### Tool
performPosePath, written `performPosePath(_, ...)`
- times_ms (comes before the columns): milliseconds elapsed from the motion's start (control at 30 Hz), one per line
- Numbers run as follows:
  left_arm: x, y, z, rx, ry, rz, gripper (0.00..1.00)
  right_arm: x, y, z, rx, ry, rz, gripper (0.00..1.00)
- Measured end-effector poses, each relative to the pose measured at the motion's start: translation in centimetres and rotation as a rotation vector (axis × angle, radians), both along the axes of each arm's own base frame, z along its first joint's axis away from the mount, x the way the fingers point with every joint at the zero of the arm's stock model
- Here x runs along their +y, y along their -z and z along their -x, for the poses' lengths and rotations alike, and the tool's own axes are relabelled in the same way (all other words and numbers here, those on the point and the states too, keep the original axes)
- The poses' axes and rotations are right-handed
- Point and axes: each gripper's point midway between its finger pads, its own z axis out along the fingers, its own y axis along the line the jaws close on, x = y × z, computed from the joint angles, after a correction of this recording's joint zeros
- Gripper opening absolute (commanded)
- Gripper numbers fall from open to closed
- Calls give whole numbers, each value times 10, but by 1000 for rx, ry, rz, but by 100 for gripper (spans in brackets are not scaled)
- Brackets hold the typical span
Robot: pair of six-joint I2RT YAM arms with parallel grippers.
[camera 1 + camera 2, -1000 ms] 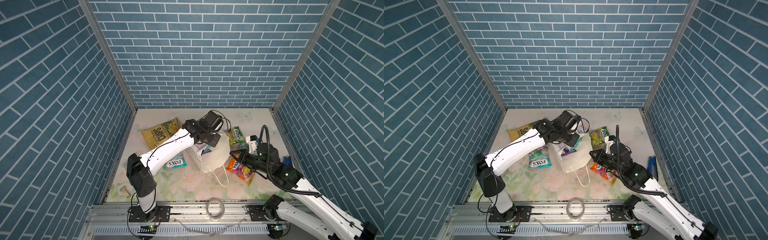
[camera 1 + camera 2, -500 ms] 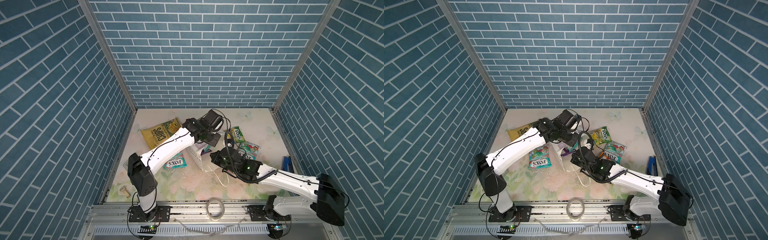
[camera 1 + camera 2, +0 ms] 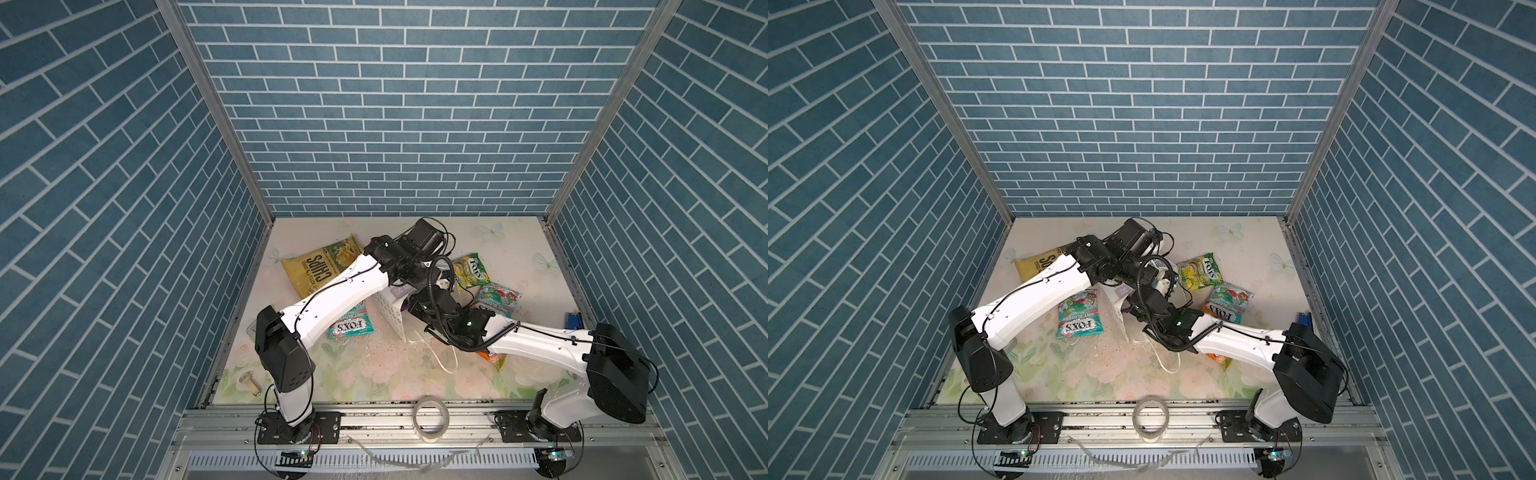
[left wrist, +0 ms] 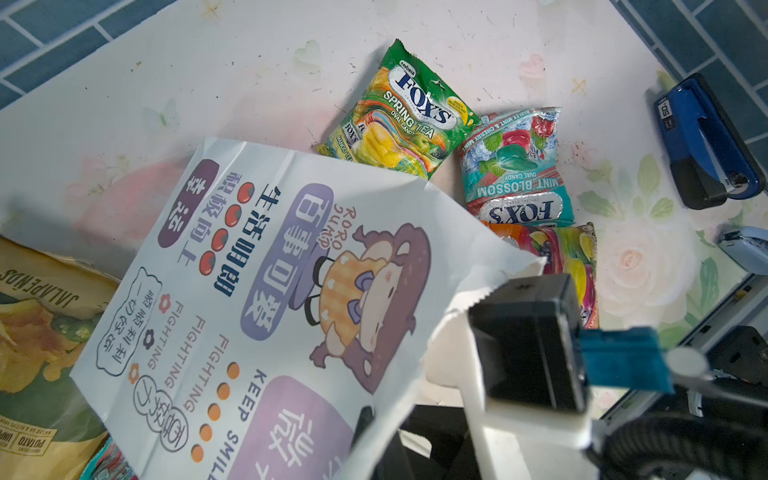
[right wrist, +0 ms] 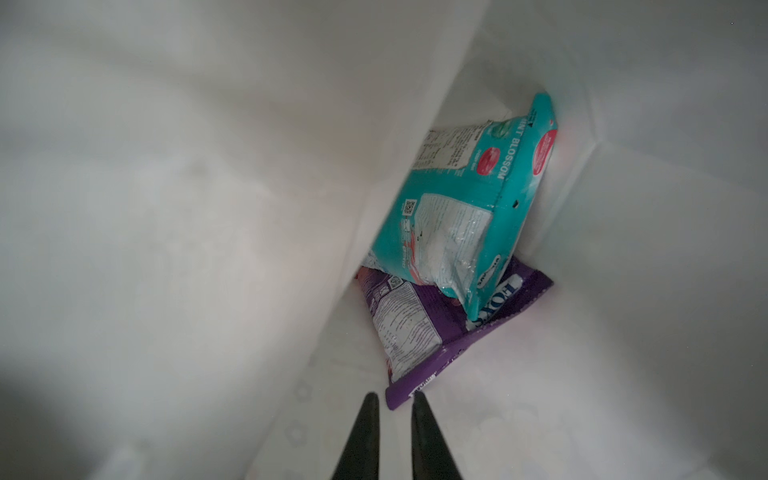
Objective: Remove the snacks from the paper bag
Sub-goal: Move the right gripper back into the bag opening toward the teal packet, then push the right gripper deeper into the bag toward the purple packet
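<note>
Inside the paper bag (image 5: 166, 208), the right gripper (image 5: 392, 401) holds its fingers slightly apart before a purple packet (image 5: 415, 332) (teal packet (image 5: 457, 199) atop). The left gripper is closed, hidden.

The left arm (image 3: 332, 299) and right arm (image 3: 548, 345) are wearing white shells between boxy black joints, black cables trailing along them. The right tool (image 5: 392, 397) is showing two slim, pointed black fingers (image 5: 365, 436).

Twin overhead views over table (image 3: 511, 249); wrist cameras beside, inside paper bag (image 4: 249, 291)
</note>
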Motion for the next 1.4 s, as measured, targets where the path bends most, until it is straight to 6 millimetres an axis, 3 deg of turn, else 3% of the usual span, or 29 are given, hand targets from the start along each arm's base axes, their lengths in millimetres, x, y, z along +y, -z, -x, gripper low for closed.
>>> performPosePath(367,2,-2,-7,-16,-15,9,0,-3,4,-7,15,42,-14,23)
performPosePath(667,7,-1,-13,-29,-29,-3,0,-5,9,-15,19,51,-58,19)
performPosePath(1033,-1,1,5,16,26,6,0,-8,52,-7,131,9,-82,18)
performPosePath(1267,-1,1,7,25,32,8,0,1,43,0,142,-27,-136,18)
performPosePath(1400,-1,0,6,25,31,10,0,-3,24,3,124,-31,-162,19)
